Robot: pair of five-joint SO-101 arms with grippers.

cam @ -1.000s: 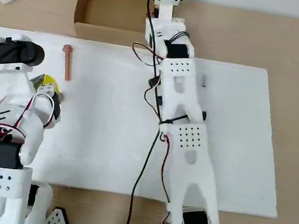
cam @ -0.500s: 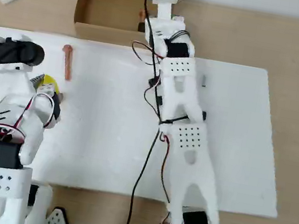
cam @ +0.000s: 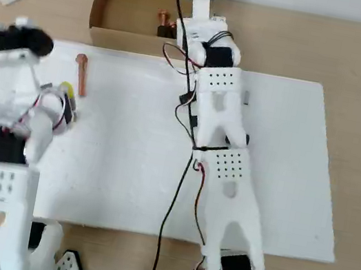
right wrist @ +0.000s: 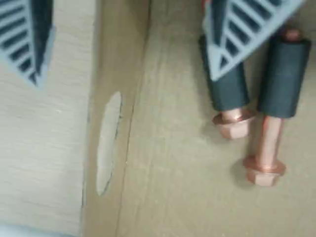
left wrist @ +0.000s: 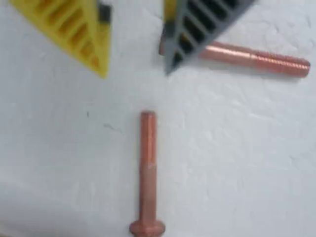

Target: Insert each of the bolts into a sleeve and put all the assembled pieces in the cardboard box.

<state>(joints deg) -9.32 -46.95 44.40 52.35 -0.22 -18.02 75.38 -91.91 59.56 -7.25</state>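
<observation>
Hovering wide apart and empty, the left fingers [left wrist: 74, 29] faced a bare copper bolt [left wrist: 146, 168].
It lay on the white foam surface [left wrist: 237, 163] just past the fingertips; a second copper bolt [left wrist: 252, 57] ran beneath the dark finger. The right fingers [right wrist: 237, 34], spread and empty, hung in the brown cardboard box [right wrist: 173, 187] over two dark-sleeved bolts [right wrist: 224, 94]. The grasp would go best straddling the shank squarely before closing.

The bolts [left wrist: 147, 173] are coppery metal, the sleeves [right wrist: 284, 74] matt black, the box [right wrist: 173, 173] cardboard.
</observation>
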